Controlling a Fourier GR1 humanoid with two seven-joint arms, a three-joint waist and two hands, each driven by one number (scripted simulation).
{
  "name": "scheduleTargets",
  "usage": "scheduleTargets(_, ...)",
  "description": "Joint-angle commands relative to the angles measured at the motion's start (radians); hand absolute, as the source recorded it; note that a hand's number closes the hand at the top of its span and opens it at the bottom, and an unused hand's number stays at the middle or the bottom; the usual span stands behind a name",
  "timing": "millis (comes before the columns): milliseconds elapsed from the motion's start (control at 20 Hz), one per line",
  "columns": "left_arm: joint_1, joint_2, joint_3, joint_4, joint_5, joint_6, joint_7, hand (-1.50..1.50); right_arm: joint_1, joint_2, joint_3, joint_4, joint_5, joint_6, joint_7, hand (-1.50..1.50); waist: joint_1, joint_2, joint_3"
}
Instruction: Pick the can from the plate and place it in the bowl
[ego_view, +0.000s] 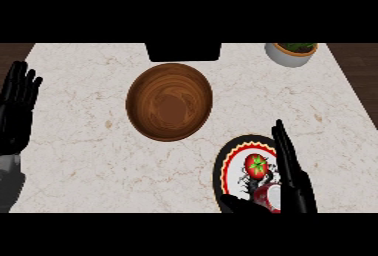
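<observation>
Can (260, 172) lies on plate (230, 159), bracketed by right hand (294, 175): fingers straight on its right, thumb at lower left. Wooden bowl (169, 101) sits up-left, apart. Left hand (18, 107) rests open at left edge. White pot (291, 53) seen top right.

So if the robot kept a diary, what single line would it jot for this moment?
step: reaching for can | right hand: open beside can on plate | left hand: resting open, left edge | wooden bowl: holds nothing

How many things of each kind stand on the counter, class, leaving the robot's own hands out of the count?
Wooden bowl: 1
Plate: 1
Can, on the plate: 1
White pot with a green plant: 1
Black box at the far edge: 1
Total: 5
</observation>
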Motion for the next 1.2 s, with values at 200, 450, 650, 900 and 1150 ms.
scheduleTargets(200, 0.015, 0.016, 0.035, 0.009, -0.001, -0.005, -0.017, 0.00, 0.180, -0.088, 0.028, -0.310, 0.372, 0.262, 0.419, -1.50, -0.021, 0.005, -0.002)
scheduleTargets(450, 0.023, -0.010, 0.001, -0.020, -0.007, -0.010, -0.014, 0.00, 0.256, -0.167, 0.092, -0.442, 0.384, 0.583, 0.629, -1.50, 0.001, 0.012, -0.003)
scheduleTargets(650, 0.023, -0.026, -0.011, -0.015, -0.019, -0.009, -0.029, 0.00, 0.261, -0.145, 0.216, -0.561, 0.390, 0.802, 0.803, -1.50, 0.019, 0.017, -0.003)
scheduleTargets(900, 0.009, -0.018, -0.009, -0.048, -0.013, -0.025, 0.010, 0.00, 0.173, -0.060, 0.242, -0.644, 0.336, 1.057, 1.008, -1.50, 0.039, 0.018, 0.002)
scheduleTargets(1150, -0.021, -0.022, 0.019, 0.029, -0.029, -0.049, -0.009, 0.00, 0.155, -0.012, 0.202, -0.607, 0.328, 1.119, 1.015, -1.50, 0.027, 0.019, 0.005)
